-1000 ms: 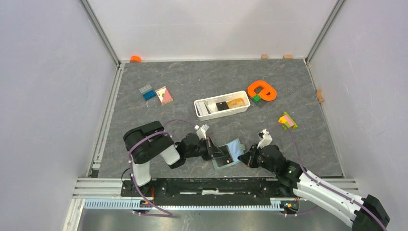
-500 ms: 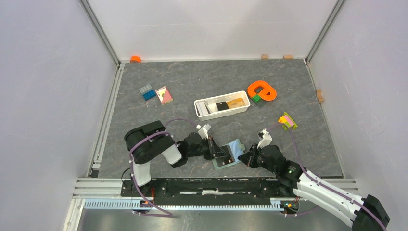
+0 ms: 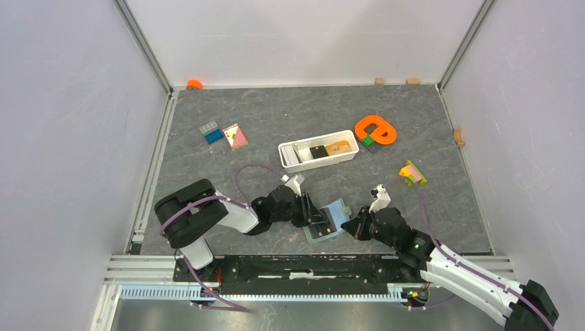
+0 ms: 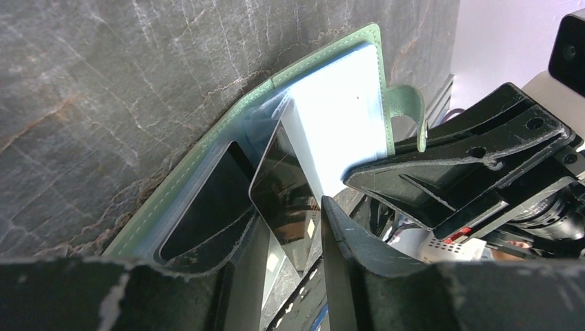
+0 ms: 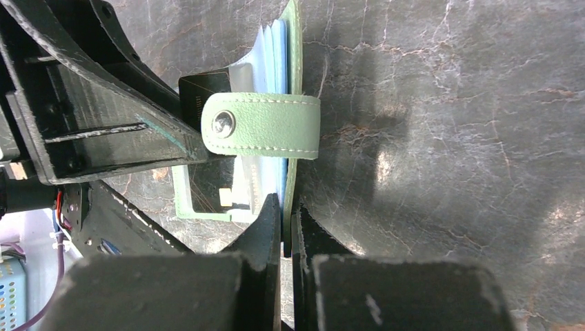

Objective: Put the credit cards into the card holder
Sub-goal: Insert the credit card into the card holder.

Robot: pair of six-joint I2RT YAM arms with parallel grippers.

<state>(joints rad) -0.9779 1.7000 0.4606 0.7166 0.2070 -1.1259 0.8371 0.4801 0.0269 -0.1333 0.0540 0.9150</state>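
Right gripper [image 5: 284,203] pinches the card holder [image 5: 276,127] by its edge; left gripper [image 4: 279,248], part-open around the black card [image 4: 286,186], should push it squarely home.

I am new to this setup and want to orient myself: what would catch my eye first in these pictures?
The open green card holder lies at the near middle of the table, a black card partly in its pocket. The right claw pinches its cover edge while the jaws of the left claw stand apart around the card.
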